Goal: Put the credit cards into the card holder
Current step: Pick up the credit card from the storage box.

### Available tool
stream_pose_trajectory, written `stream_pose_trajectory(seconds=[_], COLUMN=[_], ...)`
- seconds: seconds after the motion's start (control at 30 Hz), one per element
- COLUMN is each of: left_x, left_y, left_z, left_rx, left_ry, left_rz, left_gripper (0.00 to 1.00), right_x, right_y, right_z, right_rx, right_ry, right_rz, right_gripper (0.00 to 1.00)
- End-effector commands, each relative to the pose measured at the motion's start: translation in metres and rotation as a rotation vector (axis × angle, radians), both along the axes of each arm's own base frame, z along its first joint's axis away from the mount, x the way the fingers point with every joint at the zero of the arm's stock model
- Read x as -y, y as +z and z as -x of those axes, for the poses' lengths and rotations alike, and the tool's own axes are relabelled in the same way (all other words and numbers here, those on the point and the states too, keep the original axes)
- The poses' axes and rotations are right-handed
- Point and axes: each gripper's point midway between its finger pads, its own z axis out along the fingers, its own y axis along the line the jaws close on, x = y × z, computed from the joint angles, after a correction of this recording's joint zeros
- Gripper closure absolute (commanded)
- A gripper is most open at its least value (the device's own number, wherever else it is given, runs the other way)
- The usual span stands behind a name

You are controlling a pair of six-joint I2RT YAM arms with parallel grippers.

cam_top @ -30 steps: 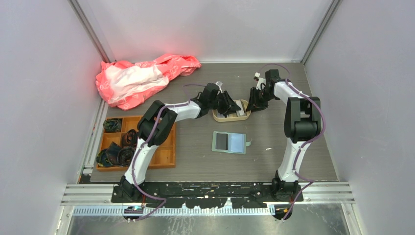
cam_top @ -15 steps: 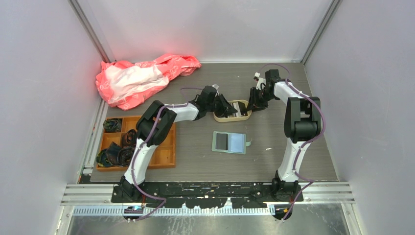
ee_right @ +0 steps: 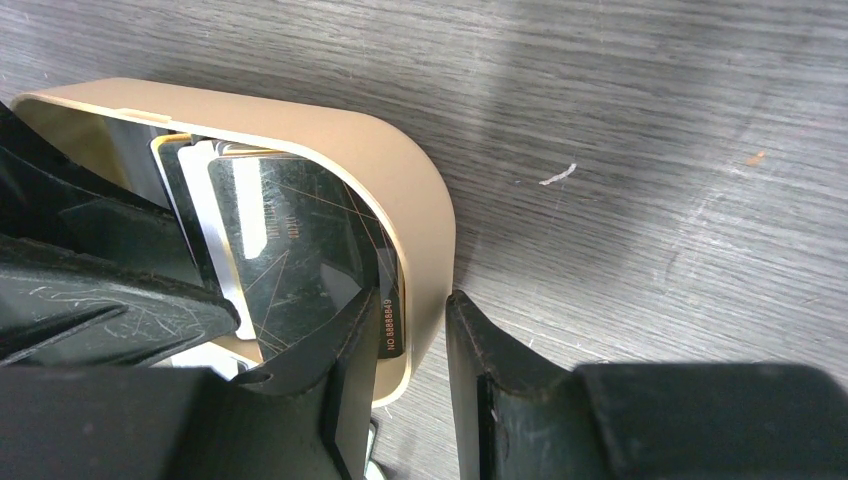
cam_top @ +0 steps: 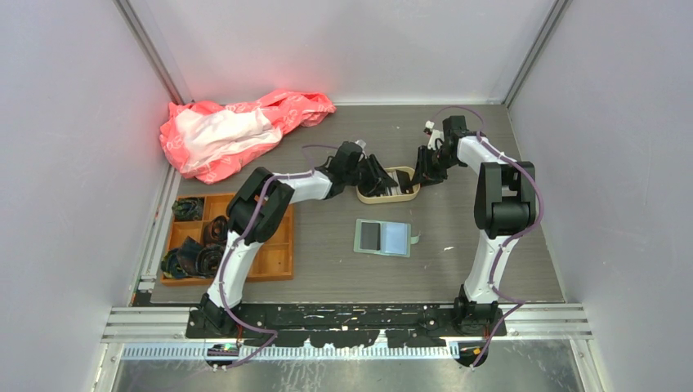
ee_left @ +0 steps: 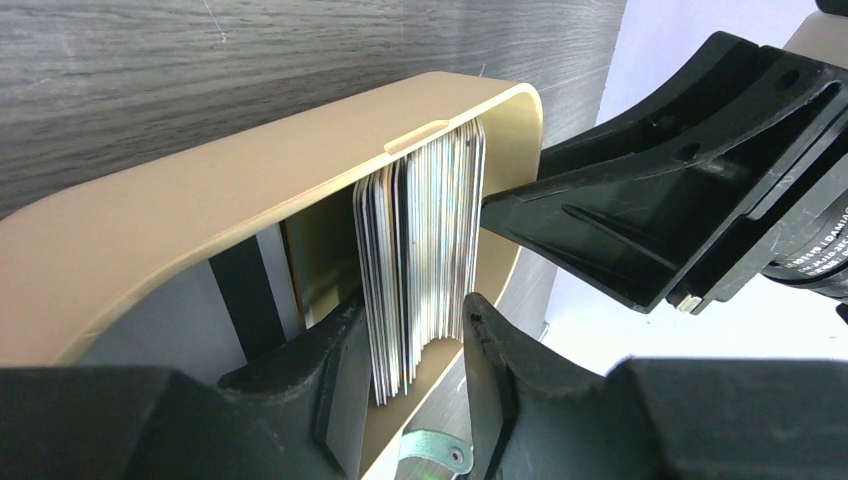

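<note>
Left gripper [ee_left: 412,305] straddles the 1 upright stack of cards [ee_left: 430,230] in the 1 beige tray [ee_left: 250,180], a finger close against each face, though I cannot tell whether it squeezes them. Right gripper [ee_right: 412,297] pinches the tray's end wall, 1 finger inside and 1 outside, close to the left one's tips. 1 green wallet [cam_top: 382,238] lies open and flat on the table [cam_top: 466,261], apart from the tray on its near side, with bare tabletop between them.

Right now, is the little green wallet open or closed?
Open. The green wallet lies spread flat on the table, with its dark and pale blue inside pockets facing up.
</note>
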Motion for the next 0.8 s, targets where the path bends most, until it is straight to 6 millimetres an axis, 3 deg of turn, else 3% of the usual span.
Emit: stream_pose_trajectory(seconds=[0.0,0.23,0.53,0.77], left_x=[0.014,0.025,0.026,0.021], left_y=[0.048,0.051,0.031,0.053], left_z=[-0.008,-0.014,-0.014,-0.014], left_rx=[0.081,0.078,0.015,0.050], left_ry=[-0.037,-0.035,-0.034,-0.025], left_rz=[0.085,0.163,0.092,0.134], left_gripper=[0.61,0.61,0.60,0.61], right_x=[-0.005,-0.006,-0.006,-0.006], right_y=[0.014,0.014,0.013,0.014], right_z=[-0.008,-0.008,-0.007,-0.008], right_rx=[0.045,0.044,0.042,0.044], right_ry=[0.014,0.016,0.016,0.017], right_rz=[-0.019,-0.022,-0.024,-0.025], right_gripper=[0.64,0.64,0.64,0.64])
